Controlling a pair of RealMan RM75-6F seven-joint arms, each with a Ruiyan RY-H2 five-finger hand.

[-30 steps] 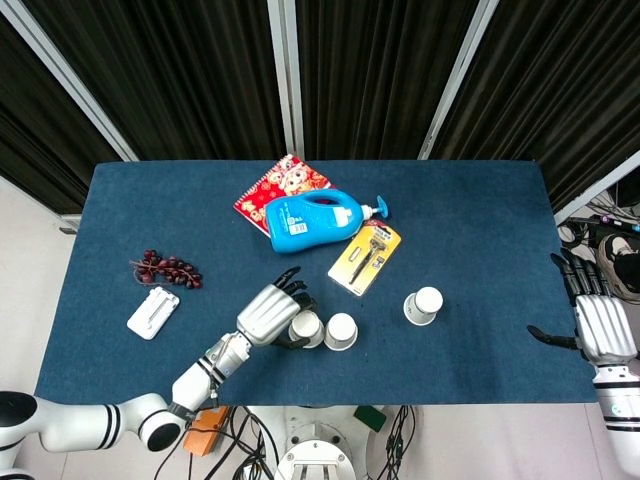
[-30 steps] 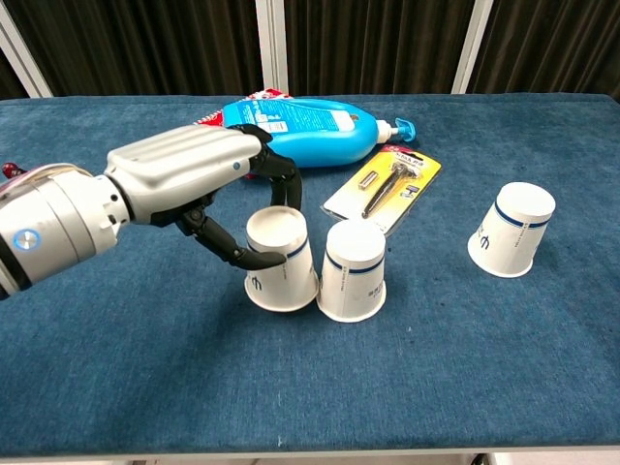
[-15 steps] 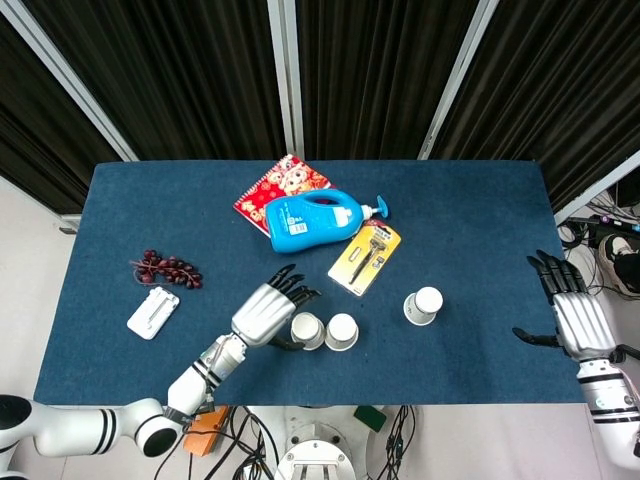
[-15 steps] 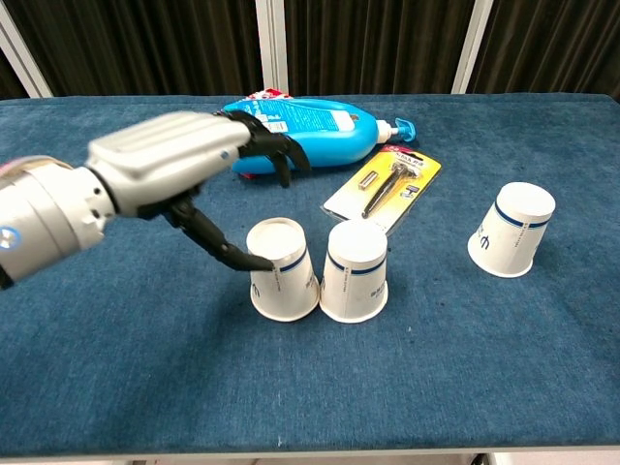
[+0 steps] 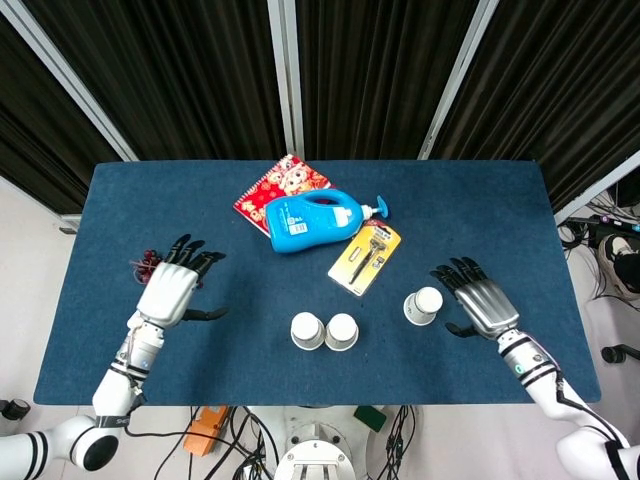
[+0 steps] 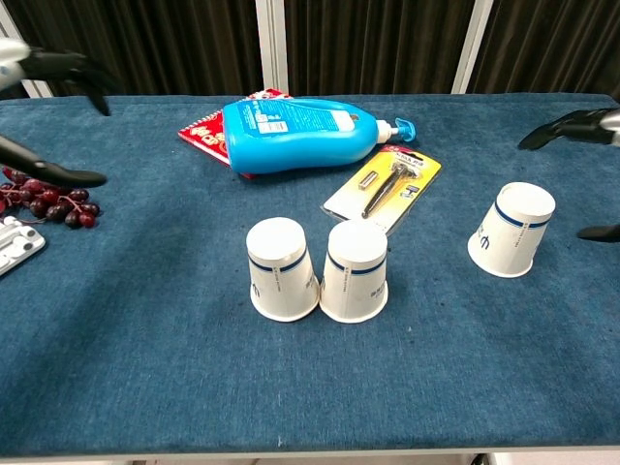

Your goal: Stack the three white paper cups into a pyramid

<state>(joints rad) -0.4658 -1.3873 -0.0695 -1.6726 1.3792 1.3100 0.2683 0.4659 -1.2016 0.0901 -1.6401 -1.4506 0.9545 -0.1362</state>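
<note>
Each arm ends in a five-finger hand with a smooth silver-grey shell over its back and slim black fingers. The left hand [image 5: 168,291] and the right hand [image 5: 482,303] look alike in build. Behind each, the wrist narrows into silver and white segments parted by dark rings. The forearms are glossy white and rounded, with a black circular cap on the left arm's joint near the lower edge.

A blue bottle [image 5: 308,220] lies on a red notebook [image 5: 279,187], packaged razor [image 5: 365,258] just beside it.
</note>
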